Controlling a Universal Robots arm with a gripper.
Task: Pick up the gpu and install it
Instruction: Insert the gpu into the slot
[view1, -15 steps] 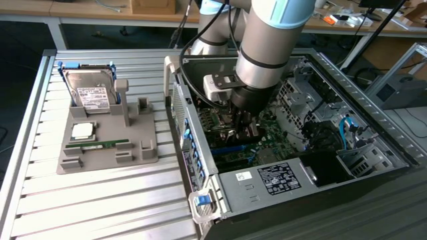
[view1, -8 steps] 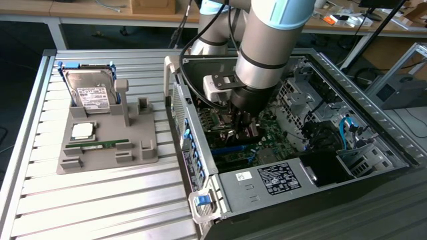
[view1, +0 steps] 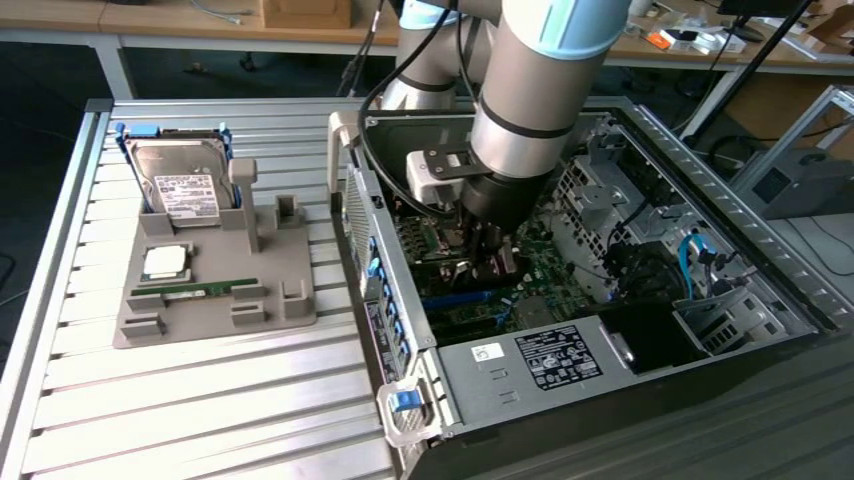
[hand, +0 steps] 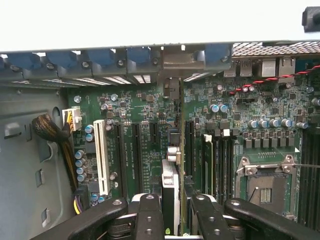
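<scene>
A: The gripper (hand: 176, 210) is down inside the open computer case (view1: 747, 230), clamped on the gpu (hand: 170, 192), holding the card edge-on between its fingers (hand: 147, 215).

B: And the card's place?

A: Upright over the motherboard (hand: 140, 107), right above the expansion slots (hand: 136, 150), with its bracket end reaching toward the blue clips (hand: 140, 54) on the rear wall.

B: What matters here, I'd say, is keeping it square to the slot and pressing evenly, not tilting.

A: Agreed. At the exterior view's left, the grey holder tray (view1: 214, 315) has the hard drive (view1: 180, 185) and memory stick (view1: 194, 290) resting on it.
</scene>
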